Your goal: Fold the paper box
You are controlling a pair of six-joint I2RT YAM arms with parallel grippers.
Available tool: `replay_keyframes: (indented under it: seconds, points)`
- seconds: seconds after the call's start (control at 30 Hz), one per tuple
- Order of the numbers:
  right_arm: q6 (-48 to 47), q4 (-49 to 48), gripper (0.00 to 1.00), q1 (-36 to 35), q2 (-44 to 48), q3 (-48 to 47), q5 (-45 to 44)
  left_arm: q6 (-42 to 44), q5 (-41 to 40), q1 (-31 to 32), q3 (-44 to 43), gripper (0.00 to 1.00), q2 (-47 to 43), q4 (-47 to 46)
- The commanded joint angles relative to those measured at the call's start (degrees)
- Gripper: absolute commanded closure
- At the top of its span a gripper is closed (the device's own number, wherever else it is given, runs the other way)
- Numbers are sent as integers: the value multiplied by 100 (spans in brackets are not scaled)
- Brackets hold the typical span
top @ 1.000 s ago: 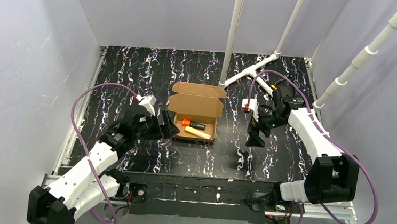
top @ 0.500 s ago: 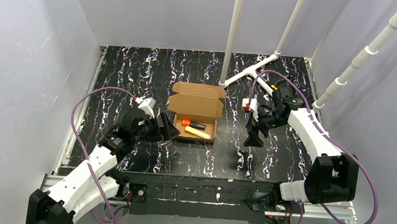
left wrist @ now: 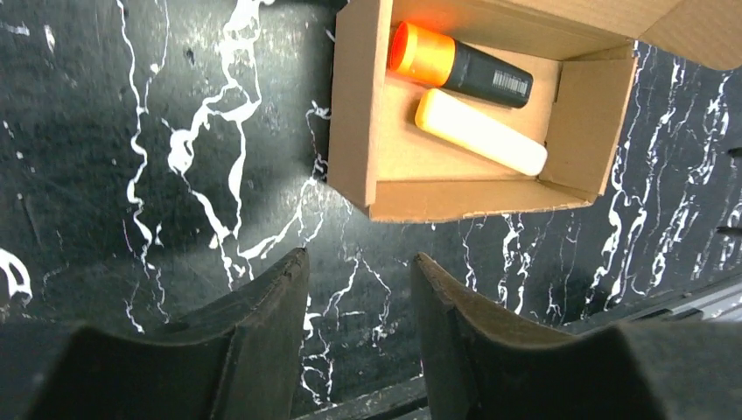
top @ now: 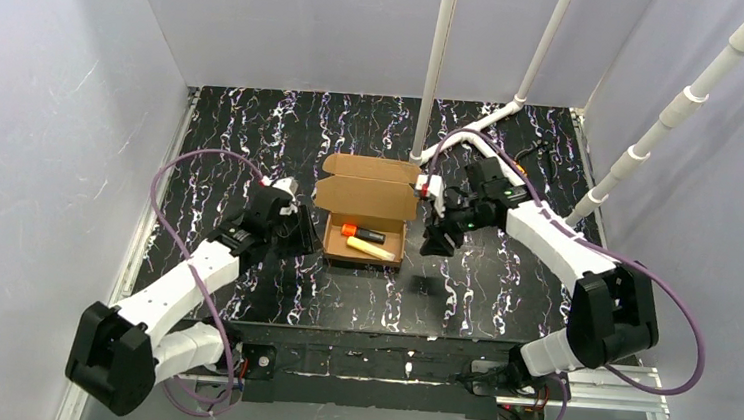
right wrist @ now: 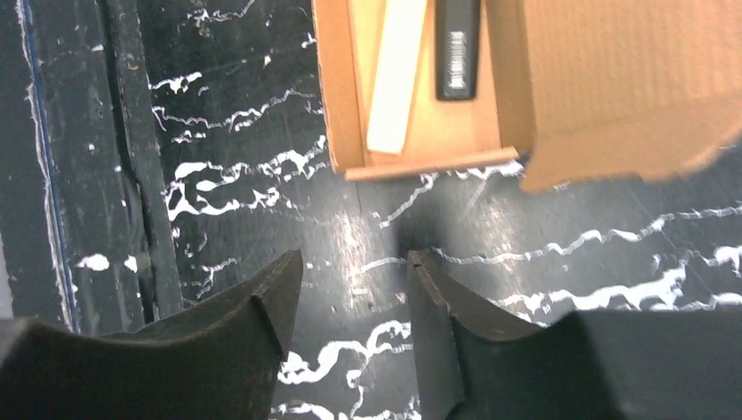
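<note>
- A black table (top: pixel 254 131) veined with white streaks fills the floor of a booth with plain grey walls.
- The left gripper (top: pixel 298 232) sits just beside the left wall of the paper box (top: pixel 369 200), low over the table, with a slim strip of table between them.
- In the left wrist view its fingers (left wrist: pixel 271 324) stand apart with only bare table between them, grasping nothing. The paper box (left wrist: pixel 354 105) lies beyond the tips, with its near-left corner closest to them.
- The paper box rests on the middle of the table as an open tray, its lid raised along the far edge.
- Inside the box lie an orange-capped black marker (top: pixel 362 233) towards the lid and a pale yellow marker (top: pixel 372 250) nearer the front wall, side by side.
- The right gripper (top: pixel 438 243) hangs just beside the right wall of the box, close to the lid's right corner.
- In the right wrist view its fingers (right wrist: pixel 262 324) are parted over the table and clasp nothing. The box's side wall (right wrist: pixel 429 164) lies just past the tips, clear of them, with a blurred flap of the lid (right wrist: pixel 612 79) off to one side.
- White pipes (top: pixel 438 65) rise behind the box, to its right.
</note>
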State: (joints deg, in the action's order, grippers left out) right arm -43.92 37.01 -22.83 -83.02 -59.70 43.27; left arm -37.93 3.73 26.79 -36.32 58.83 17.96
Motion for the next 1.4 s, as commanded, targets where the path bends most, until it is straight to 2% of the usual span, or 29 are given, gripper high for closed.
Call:
replay_keyframes:
  seconds: [0.0,0.07,0.17,0.3,0.43,0.5,0.57,0.87,1.2,1.37]
  points:
    - [816,-1009,53,-518,-171,109,-475,670,-208,-24,-424,59,452,-99]
    - [912,-1141,67,-651,-287,92,-674,770,-198,-24,-522,61,747,-204]
    - [1189,-1410,79,-704,-440,63,-939,928,-143,-24,-698,65,1144,-476]
    - [1367,-1487,85,-898,-917,-129,-1132,1061,22,-24,-910,70,1762,-677]
    - [1275,-1358,87,-969,-1060,-224,-1050,1108,40,-24,-840,70,1795,-674]
    - [825,-754,87,-969,-932,-590,-680,1181,113,-23,-932,71,1744,-555]
    - [659,-589,86,-969,-879,-671,-609,1218,100,-24,-977,71,1635,-499]
    - [708,-526,87,-1136,-1424,-883,-1036,1445,-121,-24,-1271,76,1779,-151]
    - [712,-499,87,-1198,-1518,-871,-1323,1498,-50,-24,-1220,76,2080,-241]
    - [174,299,82,-1191,-1394,-1430,-978,1521,-78,-25,-1308,76,1964,-143]
